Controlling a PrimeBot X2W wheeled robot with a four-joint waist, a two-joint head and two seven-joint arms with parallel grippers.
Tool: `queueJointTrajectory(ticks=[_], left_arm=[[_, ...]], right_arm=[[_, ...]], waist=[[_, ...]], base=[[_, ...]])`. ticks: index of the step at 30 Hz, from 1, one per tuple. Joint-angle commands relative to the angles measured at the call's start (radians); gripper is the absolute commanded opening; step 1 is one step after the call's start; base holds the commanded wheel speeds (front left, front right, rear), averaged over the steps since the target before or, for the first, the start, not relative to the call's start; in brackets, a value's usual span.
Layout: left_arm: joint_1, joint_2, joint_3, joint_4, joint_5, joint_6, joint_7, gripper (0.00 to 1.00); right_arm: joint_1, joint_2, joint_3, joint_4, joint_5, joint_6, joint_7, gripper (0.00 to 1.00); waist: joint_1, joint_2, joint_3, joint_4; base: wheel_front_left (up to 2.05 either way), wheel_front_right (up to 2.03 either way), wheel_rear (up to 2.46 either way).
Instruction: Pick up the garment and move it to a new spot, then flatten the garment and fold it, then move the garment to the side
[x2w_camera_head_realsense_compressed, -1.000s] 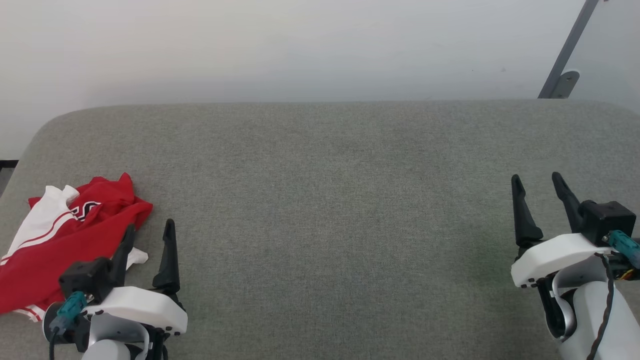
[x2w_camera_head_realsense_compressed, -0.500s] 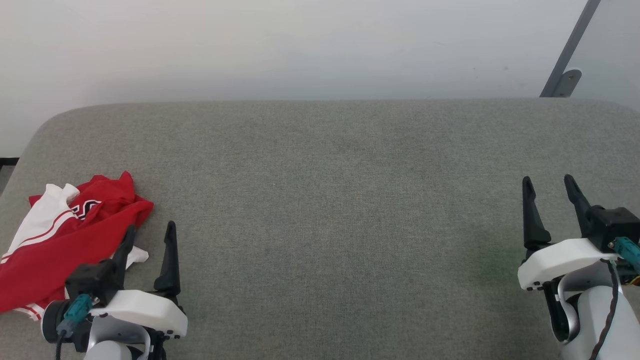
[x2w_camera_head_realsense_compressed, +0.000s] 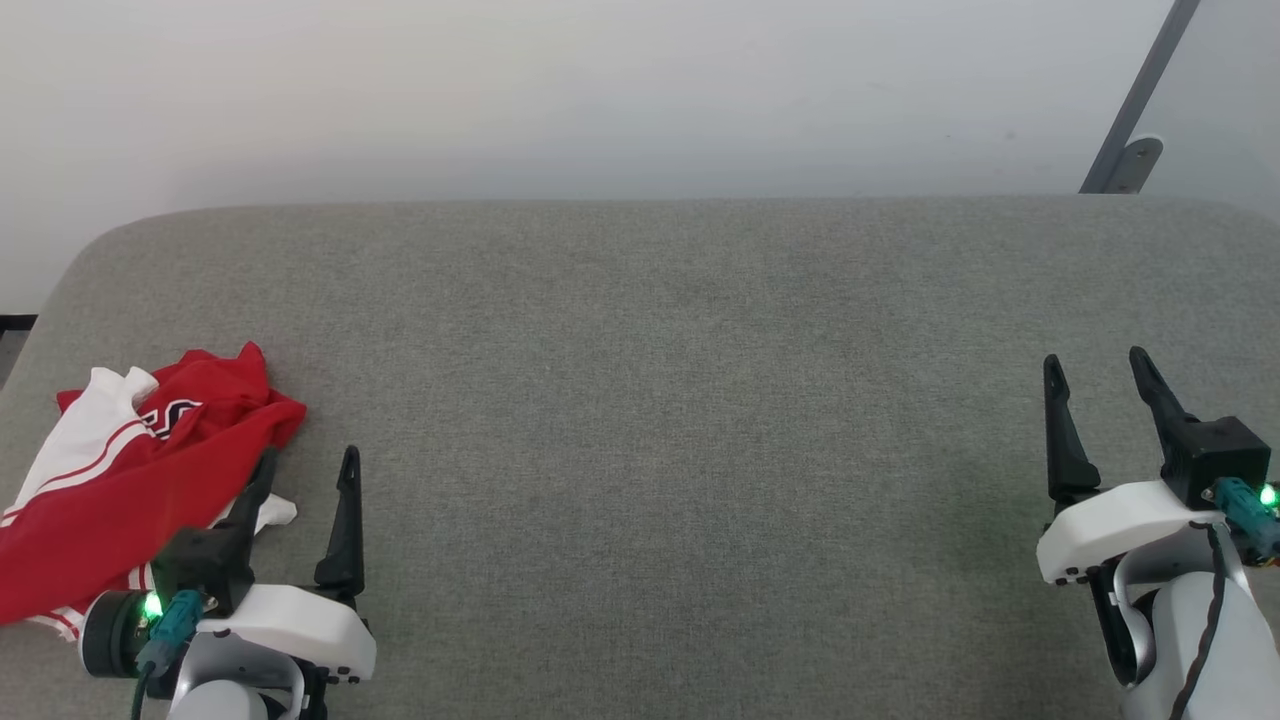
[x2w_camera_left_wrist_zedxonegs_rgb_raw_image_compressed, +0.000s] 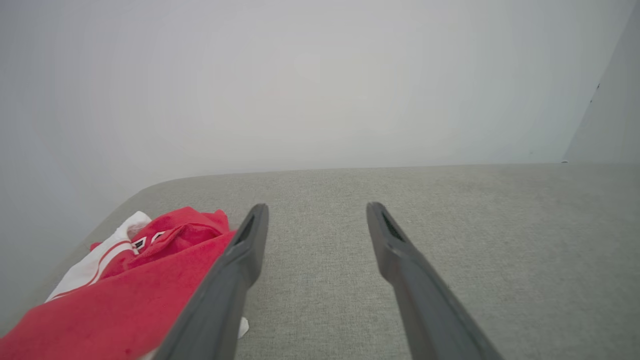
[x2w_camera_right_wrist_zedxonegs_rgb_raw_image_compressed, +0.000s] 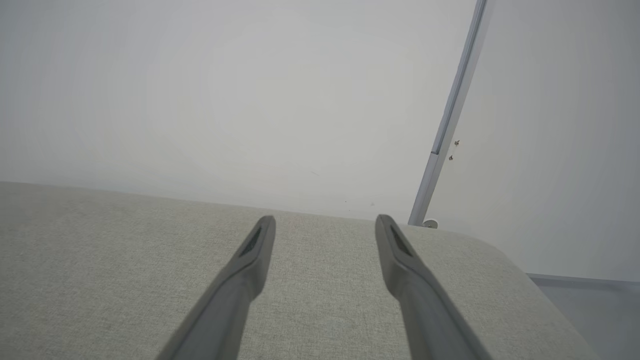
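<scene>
The garment (x2w_camera_head_realsense_compressed: 130, 470), red with a white sleeve and striped trim, lies crumpled at the near left of the grey fabric-covered table (x2w_camera_head_realsense_compressed: 660, 400). Part of a black print shows on it. My left gripper (x2w_camera_head_realsense_compressed: 308, 458) is open just to the right of the heap, its left finger overlapping the red cloth's edge in the head view, nothing between the jaws. In the left wrist view the garment (x2w_camera_left_wrist_zedxonegs_rgb_raw_image_compressed: 125, 295) lies left of the left gripper (x2w_camera_left_wrist_zedxonegs_rgb_raw_image_compressed: 316, 210). My right gripper (x2w_camera_head_realsense_compressed: 1092, 364) stands open and empty at the near right, far from the garment; the right wrist view has the right gripper (x2w_camera_right_wrist_zedxonegs_rgb_raw_image_compressed: 324, 222) over bare table.
A pale wall runs behind the table's far edge. A grey metal post (x2w_camera_head_realsense_compressed: 1135, 100) leans at the back right, with a bracket at its foot. The table (x2w_camera_right_wrist_zedxonegs_rgb_raw_image_compressed: 100, 260) has rounded corners, and floor shows beyond its right end.
My left gripper turned slightly in place. My right gripper shifted a little to the right. Green lights now glow on both wrists. The garment has not moved.
</scene>
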Motion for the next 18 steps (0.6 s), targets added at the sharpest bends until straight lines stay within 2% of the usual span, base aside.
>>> queueJointTrajectory(ticks=[1,6,18], left_arm=[[-0.018,0.003,0.003,0.002,0.031,-0.005,-0.009,1.00],[-0.020,0.001,0.005,0.013,0.055,-0.009,-0.017,1.00],[-0.036,-0.013,0.010,0.033,0.018,-0.020,-0.017,1.00]], right_arm=[[-0.010,-0.002,-0.002,0.006,-0.022,0.000,-0.011,1.00],[-0.017,-0.002,-0.002,0.013,-0.038,0.000,-0.019,1.00],[-0.015,-0.007,-0.004,0.013,0.004,0.000,-0.018,1.00]], waist=[[0.0000,0.0000,0.001,0.001],[0.0000,0.0000,0.007,0.005],[0.0000,0.0000,0.013,0.026]], base=[[0.00,0.00,0.00],[0.00,0.00,0.00],[0.00,0.00,0.00]])
